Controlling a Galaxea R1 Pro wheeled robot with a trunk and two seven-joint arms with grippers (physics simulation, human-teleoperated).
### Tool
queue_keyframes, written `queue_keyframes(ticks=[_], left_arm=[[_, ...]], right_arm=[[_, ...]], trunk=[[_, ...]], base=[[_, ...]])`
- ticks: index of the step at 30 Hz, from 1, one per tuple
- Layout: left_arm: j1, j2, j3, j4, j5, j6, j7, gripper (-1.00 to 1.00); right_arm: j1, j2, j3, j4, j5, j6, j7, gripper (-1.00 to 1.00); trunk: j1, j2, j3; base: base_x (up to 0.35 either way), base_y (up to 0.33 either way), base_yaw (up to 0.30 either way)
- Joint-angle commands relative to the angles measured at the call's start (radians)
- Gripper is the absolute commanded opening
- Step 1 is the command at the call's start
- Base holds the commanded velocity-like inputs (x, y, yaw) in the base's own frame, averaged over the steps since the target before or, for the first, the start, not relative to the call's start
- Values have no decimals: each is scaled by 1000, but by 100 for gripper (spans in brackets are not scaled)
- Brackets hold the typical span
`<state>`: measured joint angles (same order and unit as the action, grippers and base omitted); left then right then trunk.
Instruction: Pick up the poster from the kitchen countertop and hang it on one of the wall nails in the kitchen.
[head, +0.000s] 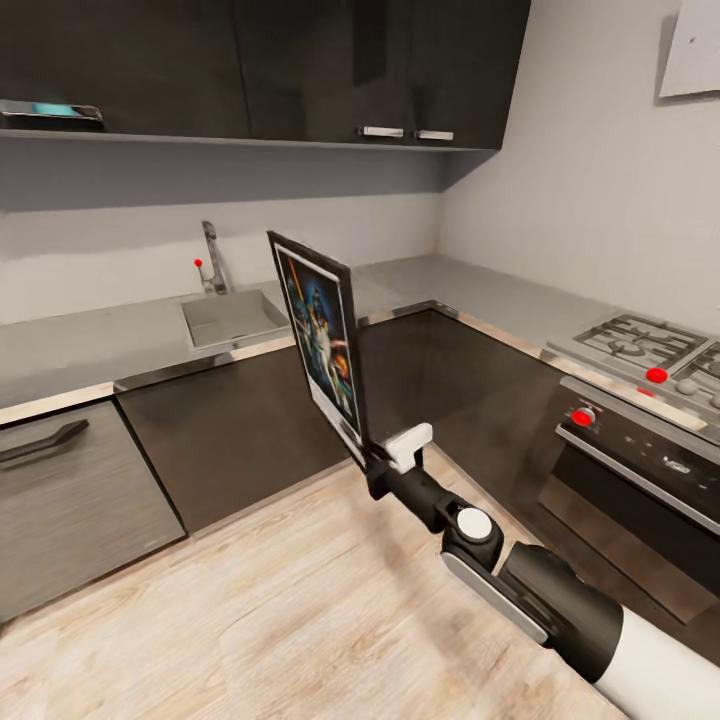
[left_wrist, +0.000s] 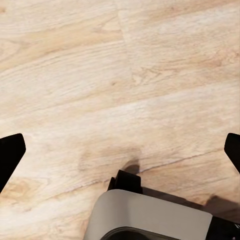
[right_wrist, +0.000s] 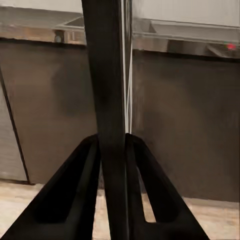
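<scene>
The Star Wars poster (head: 322, 340) stands upright in mid-air in front of the dark cabinets, seen nearly edge-on from the head view. My right gripper (head: 372, 462) is shut on its lower corner, arm reaching in from the lower right. In the right wrist view both black fingers (right_wrist: 80, 185) press against the poster's dark edge (right_wrist: 107, 100). The grey kitchen countertop (head: 90, 350) with its inset sink (head: 232, 318) runs behind and around the corner. My left gripper (left_wrist: 120, 150) hangs over the wooden floor, its fingertips (left_wrist: 11, 150) far apart, open and empty.
A gas hob (head: 640, 345) and oven front (head: 640, 460) with red knobs lie at the right. Dark wall cabinets (head: 300, 70) hang above. A pale picture (head: 692, 48) is on the right wall. A tap (head: 212, 258) stands behind the sink. Wooden floor (head: 250, 610) spreads below.
</scene>
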<state>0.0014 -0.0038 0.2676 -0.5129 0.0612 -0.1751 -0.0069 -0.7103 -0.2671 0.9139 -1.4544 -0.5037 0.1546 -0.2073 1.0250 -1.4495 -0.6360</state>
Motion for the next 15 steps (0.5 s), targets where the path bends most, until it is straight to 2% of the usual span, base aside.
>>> queue_keyframes(ticks=[1, 3, 4, 7, 8, 9, 10, 12, 13, 15], left_arm=[[0, 0, 1, -1, 6, -1, -1, 100], [0, 0, 1, -1, 6, -1, -1, 100], [0, 0, 1, -1, 6, -1, -1, 100], [0, 0, 1, -1, 6, -1, -1, 100], [0, 0, 1, -1, 6, -1, -1, 100], [0, 0, 0, -1, 5, -2, -1, 100], [0, 0, 0, -1, 5, -2, -1, 100], [0, 0, 0, -1, 5, -3, -1, 100], [0, 0, -1, -1, 5, -3, -1, 100], [0, 0, -1, -1, 5, -3, -1, 100]], right_arm=[[-1, -18, 2, -1, -28, 0, 52, -100], [-1, -32, 1, 0, -49, -2, 101, -100], [-1, -48, 0, 1, -70, -4, 141, -100], [-1, -84, -1, 4, -112, -22, 200, -100], [-1, -100, -1, 6, -136, -45, 224, -100], [-1, -126, -1, 15, -180, -82, 264, -100], [-1, -136, -1, 20, -196, -92, 280, -100], [-1, -174, 0, 42, -263, -115, 371, -100], [-1, -185, 0, 60, -298, -122, 422, -100], [-1, -192, 0, 80, -327, -127, 471, -100]], trunk=[[0, 0, -1], [0, 0, -1], [0, 0, -1], [0, 0, -1], [0, 0, -1], [0, 0, -1], [0, 0, -1], [0, 0, -1], [0, 0, -1], [0, 0, -1]], base=[[0, 0, 0], [0, 0, 0], [0, 0, 0], [0, 0, 0], [0, 0, 0], [0, 0, 0], [0, 0, 0], [0, 0, 0], [0, 0, 0], [0, 0, 0]])
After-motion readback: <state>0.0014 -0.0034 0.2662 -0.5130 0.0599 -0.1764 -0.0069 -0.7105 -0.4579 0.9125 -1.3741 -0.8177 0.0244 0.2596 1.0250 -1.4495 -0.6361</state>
